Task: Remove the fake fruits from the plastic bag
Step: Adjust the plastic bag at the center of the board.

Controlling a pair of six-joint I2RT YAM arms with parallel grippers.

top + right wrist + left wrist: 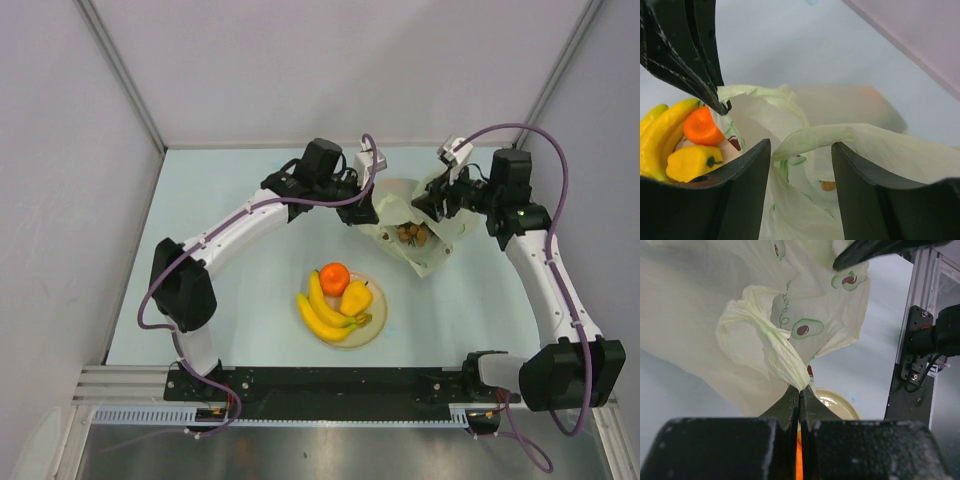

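The plastic bag (pixel 435 255) lies at the back right of the table, its mouth held up. Brown fake fruits (pixel 412 235) show inside it. My left gripper (pixel 368 208) is shut on the bag's twisted handle (pixel 782 352), pinched at the fingertips in the left wrist view (pixel 801 389). My right gripper (pixel 437 203) is open, and its jaws stand either side of the bag's other handle strip (pixel 812 137), as the right wrist view (pixel 801 145) shows. Bananas (pixel 322 312), an orange (pixel 334 277) and a yellow lumpy fruit (pixel 356 297) rest on the cream plate (pixel 378 318).
The plate sits in front of the bag, near the table's middle. A black base rail (pixel 330 385) runs along the near edge. Grey walls close in the back and both sides. The right arm's upright mount (pixel 912 355) appears in the left wrist view.
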